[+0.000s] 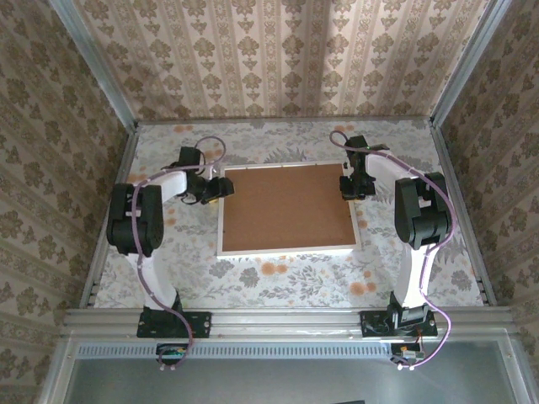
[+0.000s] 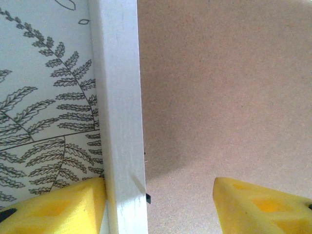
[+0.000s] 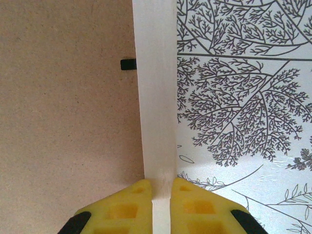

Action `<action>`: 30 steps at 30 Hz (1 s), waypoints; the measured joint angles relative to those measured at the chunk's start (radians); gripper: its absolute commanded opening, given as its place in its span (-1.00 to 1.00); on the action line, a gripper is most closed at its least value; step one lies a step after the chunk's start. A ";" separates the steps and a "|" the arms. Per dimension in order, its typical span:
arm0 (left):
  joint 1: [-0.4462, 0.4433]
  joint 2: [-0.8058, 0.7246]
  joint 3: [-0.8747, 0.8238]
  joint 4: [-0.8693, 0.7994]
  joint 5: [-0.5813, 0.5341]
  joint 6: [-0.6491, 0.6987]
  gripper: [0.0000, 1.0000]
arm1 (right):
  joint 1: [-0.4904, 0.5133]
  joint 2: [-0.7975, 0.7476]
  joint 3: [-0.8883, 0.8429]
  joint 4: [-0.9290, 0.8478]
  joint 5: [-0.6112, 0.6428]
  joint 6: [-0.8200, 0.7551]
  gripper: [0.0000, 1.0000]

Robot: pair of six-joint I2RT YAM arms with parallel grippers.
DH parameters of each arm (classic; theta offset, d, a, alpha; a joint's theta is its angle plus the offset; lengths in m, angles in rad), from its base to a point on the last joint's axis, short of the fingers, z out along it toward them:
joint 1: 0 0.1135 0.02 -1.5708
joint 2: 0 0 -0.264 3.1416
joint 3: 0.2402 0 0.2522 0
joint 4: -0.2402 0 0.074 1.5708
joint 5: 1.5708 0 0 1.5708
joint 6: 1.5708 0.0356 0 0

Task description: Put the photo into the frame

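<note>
White frame (image 3: pixel 155 97) is pinched by right gripper (image 3: pixel 162 187), only straddled by wide-spread left gripper (image 2: pixel 157 187); skewing is risked if lifted.

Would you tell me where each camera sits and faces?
Top external: above and behind the bases, looking down on the frame and both arms.
Left wrist: looks down past the left gripper, open astride the frame's edge.
Right wrist: looks down past the right gripper, pinching the opposite edge.
Wrist views share the frame and brown board.
</note>
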State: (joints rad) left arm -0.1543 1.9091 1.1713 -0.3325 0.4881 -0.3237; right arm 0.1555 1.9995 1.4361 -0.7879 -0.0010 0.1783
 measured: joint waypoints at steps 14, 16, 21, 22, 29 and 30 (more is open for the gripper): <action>0.118 -0.021 -0.135 0.133 0.189 -0.087 -0.22 | 0.008 0.000 0.000 0.004 -0.014 0.000 -0.73; 0.135 -0.021 -0.154 0.169 0.226 -0.106 -0.22 | 0.008 0.000 0.000 0.004 -0.014 0.000 -0.73; 0.158 -0.021 -0.190 0.238 0.286 -0.142 -0.28 | 0.008 0.000 0.000 0.004 -0.014 0.000 -0.73; 0.161 -0.021 -0.193 0.244 0.291 -0.146 -0.32 | 0.008 0.000 0.000 0.004 -0.014 0.000 -0.73; 0.163 -0.019 -0.196 0.232 0.289 -0.137 -0.36 | 0.008 0.000 0.000 0.004 -0.014 0.000 -0.73; 0.162 -0.019 -0.195 0.229 0.289 -0.134 -0.37 | 0.008 0.000 0.000 0.004 -0.014 0.000 -0.73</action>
State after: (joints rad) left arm 0.0078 1.8896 0.9760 -0.1036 0.7773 -0.4580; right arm 0.1635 1.9999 1.4364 -0.7841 -0.0151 0.1783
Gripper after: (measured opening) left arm 0.320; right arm 0.138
